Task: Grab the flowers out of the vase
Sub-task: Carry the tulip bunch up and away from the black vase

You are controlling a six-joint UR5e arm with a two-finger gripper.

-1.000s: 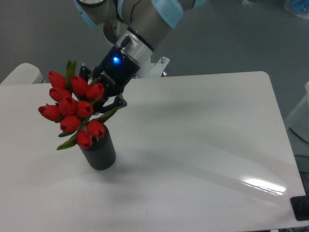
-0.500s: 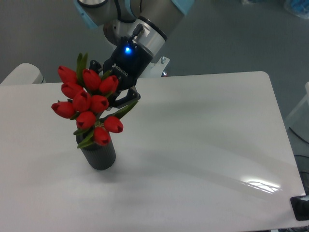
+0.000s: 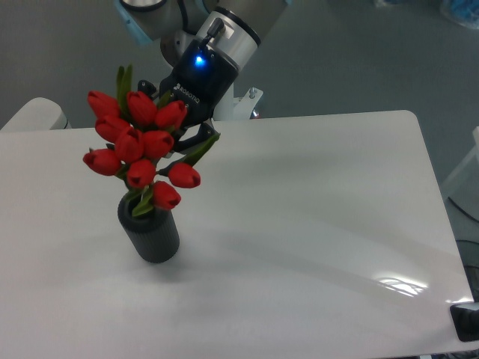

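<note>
The flowers (image 3: pixel 139 147), a bunch of red tulip buds with green leaves, are tilted up to the left, above the vase. The vase (image 3: pixel 150 232), a small dark cylinder, stands upright on the white table (image 3: pixel 314 224) at the left. The lowest buds hang just over its mouth, and the stems are hidden behind the buds. My gripper (image 3: pixel 185 137) reaches in from the upper right behind the bunch. It is shut on the flowers, with its fingertips mostly hidden by buds and leaves.
A dark object (image 3: pixel 465 321) sits at the table's front right corner. A white rounded surface (image 3: pixel 34 114) lies beyond the table's far edge, at the left. The arm's base (image 3: pixel 243 101) is mounted at the table's far edge.
My gripper has moved up and to the right with the flowers in it. The bunch has risen, so the lowest buds now hang above the vase mouth. The vase has stayed in place.
</note>
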